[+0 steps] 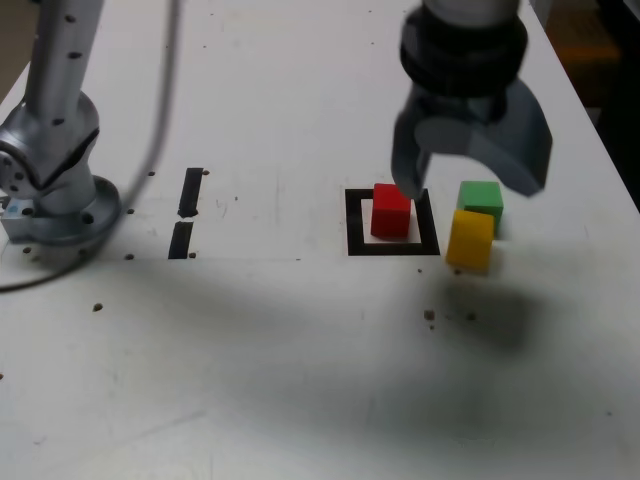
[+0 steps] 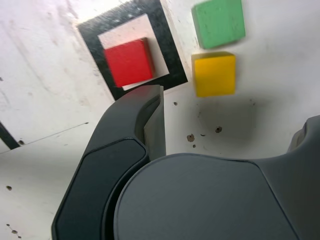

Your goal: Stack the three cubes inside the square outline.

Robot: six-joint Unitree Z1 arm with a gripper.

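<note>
Three cubes: one red [image 1: 391,211], one yellow [image 1: 470,240], one green [image 1: 481,201].

The gripper [image 1: 470,170] is motion-blurred in the exterior view — its near finger hides the red cube's [image 1: 391,211] far corner. In the wrist view, the second finger is cut off at the edge.

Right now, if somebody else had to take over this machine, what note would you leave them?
End effector: open, holding nothing, hanging above the cubes.
Red cube: sitting inside the square outline, so the base is placed.
Yellow cube and green cube: on the table just outside the outline, on the exterior view's right, close together.
Left: stack both on the red one.
</note>
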